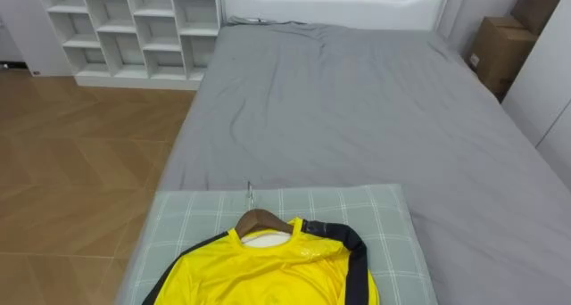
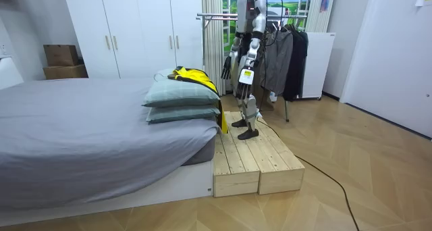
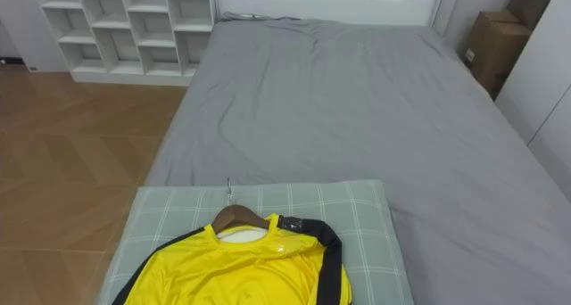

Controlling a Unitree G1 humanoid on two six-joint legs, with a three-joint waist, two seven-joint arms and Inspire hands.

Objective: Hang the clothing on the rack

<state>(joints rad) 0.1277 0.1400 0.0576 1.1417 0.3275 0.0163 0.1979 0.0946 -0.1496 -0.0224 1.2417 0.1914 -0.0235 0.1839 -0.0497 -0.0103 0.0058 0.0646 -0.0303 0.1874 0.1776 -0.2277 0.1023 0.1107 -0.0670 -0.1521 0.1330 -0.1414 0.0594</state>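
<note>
The yellow shirt [image 1: 268, 271] is lying on its wooden hanger [image 1: 261, 219] on the checked pillow [image 1: 379, 218] at the bottom centre of the frame, with the grey bed [image 1: 357, 109] stretching away above it. In the room view the robot is standing on the wooden platform [image 2: 251, 157] right of the bed, with the rack [image 2: 216, 16] behind it. Its left hand [image 2: 246, 75] and right hand [image 2: 227, 69] are hanging at its sides, holding nothing, and they're both open.
</note>
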